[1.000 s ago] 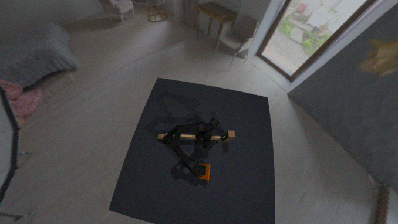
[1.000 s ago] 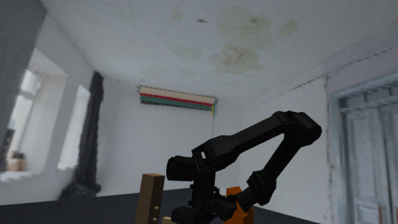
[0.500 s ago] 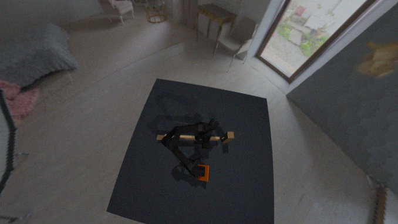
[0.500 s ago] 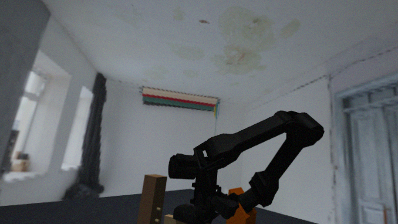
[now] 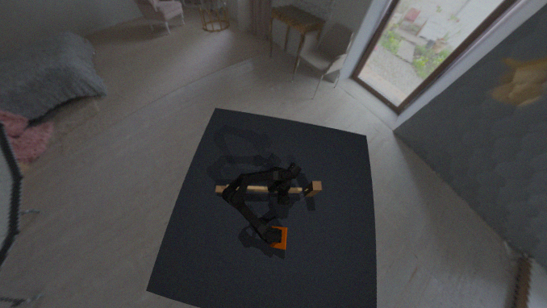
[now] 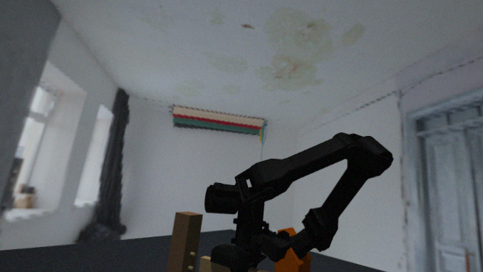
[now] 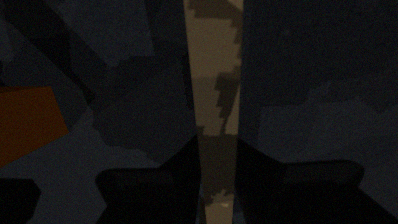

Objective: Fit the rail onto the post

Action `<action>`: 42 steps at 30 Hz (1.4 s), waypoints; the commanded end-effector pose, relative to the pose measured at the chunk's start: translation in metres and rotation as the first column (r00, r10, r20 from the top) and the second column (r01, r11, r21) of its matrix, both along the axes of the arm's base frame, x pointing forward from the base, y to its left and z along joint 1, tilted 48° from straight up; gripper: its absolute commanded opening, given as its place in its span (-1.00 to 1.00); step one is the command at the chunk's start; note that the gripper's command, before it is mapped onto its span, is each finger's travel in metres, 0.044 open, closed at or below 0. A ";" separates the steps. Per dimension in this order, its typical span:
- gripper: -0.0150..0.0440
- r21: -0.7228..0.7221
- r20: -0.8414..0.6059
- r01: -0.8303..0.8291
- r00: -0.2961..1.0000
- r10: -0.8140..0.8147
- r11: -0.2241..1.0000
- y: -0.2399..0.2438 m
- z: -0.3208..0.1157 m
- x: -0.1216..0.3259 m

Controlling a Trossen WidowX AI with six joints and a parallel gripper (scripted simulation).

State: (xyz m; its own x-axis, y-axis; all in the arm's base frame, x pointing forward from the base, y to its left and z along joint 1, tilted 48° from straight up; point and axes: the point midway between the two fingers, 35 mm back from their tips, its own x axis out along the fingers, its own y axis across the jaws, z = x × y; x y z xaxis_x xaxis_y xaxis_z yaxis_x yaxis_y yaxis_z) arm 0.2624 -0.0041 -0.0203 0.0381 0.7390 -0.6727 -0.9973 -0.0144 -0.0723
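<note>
The long wooden rail (image 5: 258,189) (image 6: 204,263) (image 7: 215,100) lies between the low footboard block (image 5: 219,189) and the upright wooden post (image 5: 317,185) (image 6: 182,238). In the exterior view, two short pegs stick out of the post, an upper peg (image 6: 192,253) and a lower peg (image 6: 190,268). Both show bare, with a small gap between them and the rail's near end, which is off the table. My gripper (image 5: 284,190) (image 7: 212,135) is shut on the rail, one finger on each side, nearer the post end. The holes and the far-end bracket are hidden or too small to tell.
The arm's orange base (image 5: 284,239) (image 6: 293,261) (image 7: 30,122) stands beside the rail on the dark table top (image 5: 335,250). The arm arches over the rail's far part. The post stands just beyond the rail's near end.
</note>
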 end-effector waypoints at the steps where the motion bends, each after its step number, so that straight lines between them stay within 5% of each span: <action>1: -0.49 0.004 0.007 0.005 1.000 -0.005 1.000 -0.003 0.003 0.002; 42: -0.49 0.004 0.007 0.005 1.000 -0.005 1.000 -0.006 0.005 0.000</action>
State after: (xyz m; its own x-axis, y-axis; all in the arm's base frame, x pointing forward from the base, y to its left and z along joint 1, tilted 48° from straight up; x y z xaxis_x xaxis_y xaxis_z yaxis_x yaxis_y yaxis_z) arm 0.2620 -0.0099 -0.0164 0.0413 0.7359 -0.6758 -0.9968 -0.0161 -0.0785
